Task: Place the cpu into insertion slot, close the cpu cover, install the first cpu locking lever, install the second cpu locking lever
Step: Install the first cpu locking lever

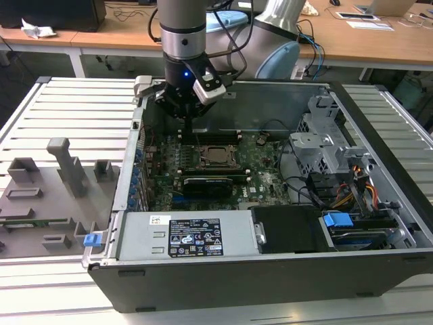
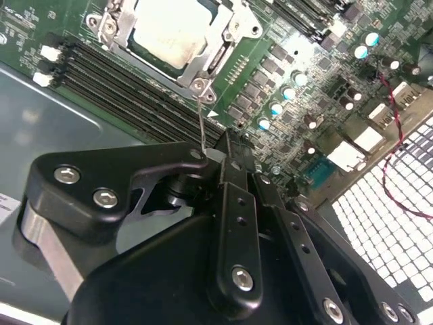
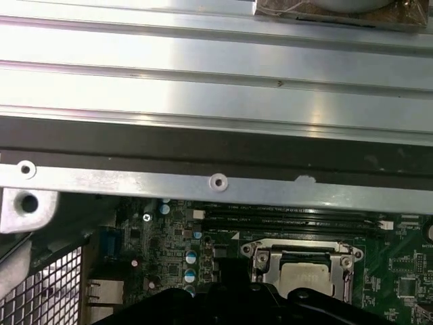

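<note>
A pale slatted table [image 1: 74, 108] carries 1 open computer case [image 1: 270, 279] and 1 grey fixture board [image 1: 34, 203].

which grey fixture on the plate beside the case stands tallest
The narrow capped post; the other grey blocks around it sit much lower.

Silvery-grey cpu [image 2: 169, 30], silvery cpu cover [image 2: 215, 54], green circuit board [image 2: 247, 64], pale grid-patterned mesh grille [image 2: 399, 223]

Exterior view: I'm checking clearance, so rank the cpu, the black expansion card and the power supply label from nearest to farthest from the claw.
1. cpu, on the board, closest to the claw.
2. black expansion card, just beyond the cpu.
3. power supply label, on the case's camera-side edge.
</note>
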